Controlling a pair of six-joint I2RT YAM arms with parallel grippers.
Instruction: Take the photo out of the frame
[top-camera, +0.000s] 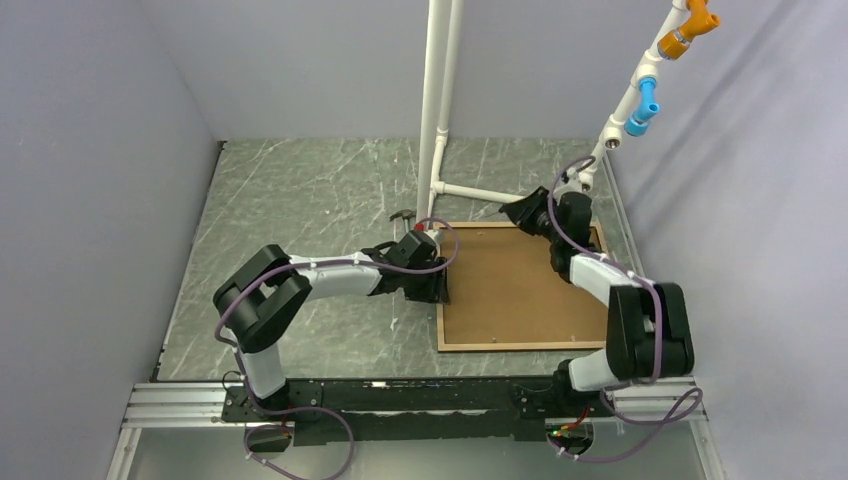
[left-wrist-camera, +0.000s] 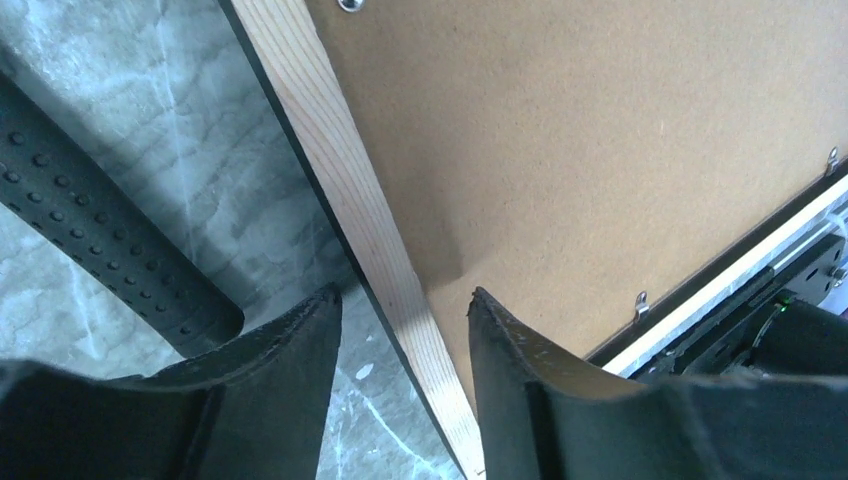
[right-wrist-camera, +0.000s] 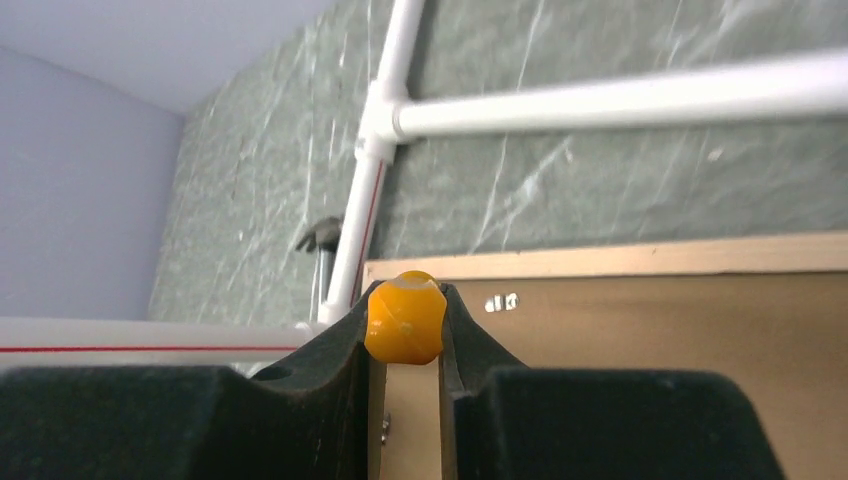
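- Lying face down beneath both hands was the frame (top-camera: 520, 346), with the photo (top-camera: 505, 285) seated inside, brown back uppermost; removal judged not yet done.
- Left hand (left-wrist-camera: 405, 300) stood with jaws apart, astride the frame's wooden rail.
- Right hand (right-wrist-camera: 405, 300) was closed on a small orange knob (right-wrist-camera: 404, 325).
- Tabletop (top-camera: 300, 200) was grey-green marbled; pale walls and a white pipe stand (top-camera: 440, 100) rose beyond the hands.

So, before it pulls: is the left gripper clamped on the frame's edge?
No, the left gripper is open, its fingers apart on either side of the frame edge.

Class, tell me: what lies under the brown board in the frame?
Only the brown board, the frame's wooden rim and small metal clips show. Whatever lies beneath is covered.
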